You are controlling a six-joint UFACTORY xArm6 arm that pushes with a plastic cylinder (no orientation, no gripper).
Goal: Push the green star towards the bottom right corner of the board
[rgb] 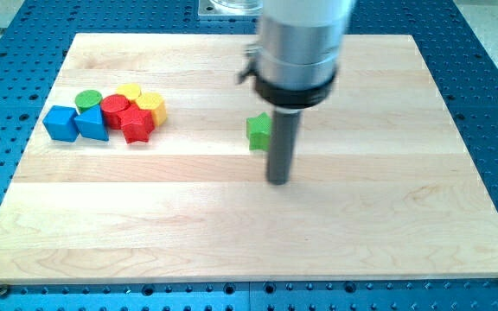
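Note:
The green star (258, 131) lies near the middle of the wooden board (361, 225), partly hidden on its right side by my rod. My tip (278, 180) rests on the board just below and slightly right of the star. The arm's grey body hangs over the board's upper middle.
A cluster of blocks sits at the view's left: a blue cube (60, 123), a blue triangular block (92, 125), a green cylinder (89, 99), a red cylinder (115, 107), a red star (137, 125), a yellow heart-shaped block and a yellow hexagon (150, 105).

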